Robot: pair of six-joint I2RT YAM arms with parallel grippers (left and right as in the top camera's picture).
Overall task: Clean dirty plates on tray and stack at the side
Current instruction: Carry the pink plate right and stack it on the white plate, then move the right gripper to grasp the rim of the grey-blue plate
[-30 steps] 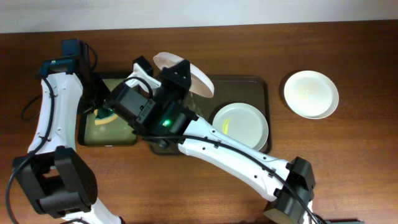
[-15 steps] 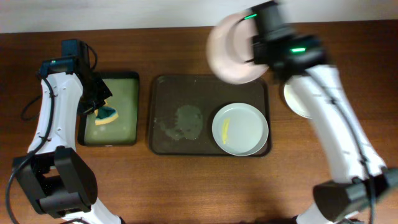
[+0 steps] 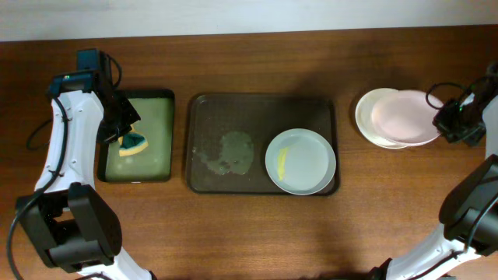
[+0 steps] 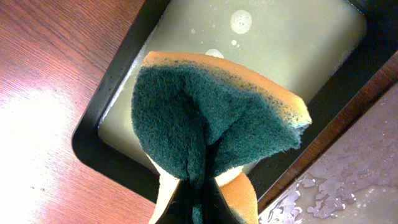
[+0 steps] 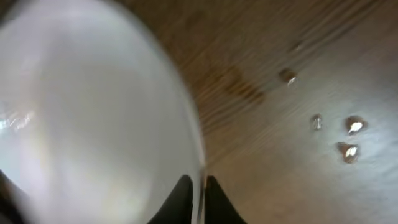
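The dark brown tray (image 3: 233, 109) lies mid-table with a wet patch on it. One white plate with a yellow smear (image 3: 300, 161) sits at the tray's right end. My right gripper (image 3: 445, 123) (image 5: 200, 186) is shut on the rim of a pale pink plate (image 3: 403, 117) (image 5: 93, 112), held just over a second white plate (image 3: 372, 117) lying on the table at the right. My left gripper (image 3: 124, 134) (image 4: 198, 205) is shut on a green and yellow sponge (image 3: 132, 145) (image 4: 211, 118) above the small black tray.
A small black tray with greenish soapy water (image 3: 159, 117) (image 4: 280, 43) stands left of the brown tray. Water drops (image 5: 348, 134) lie on the wooden table by the right gripper.
My right arm swung from above the tray's left part across to the far right with the plate, lowering it over the plate lying there. The left arm and sponge stayed put.
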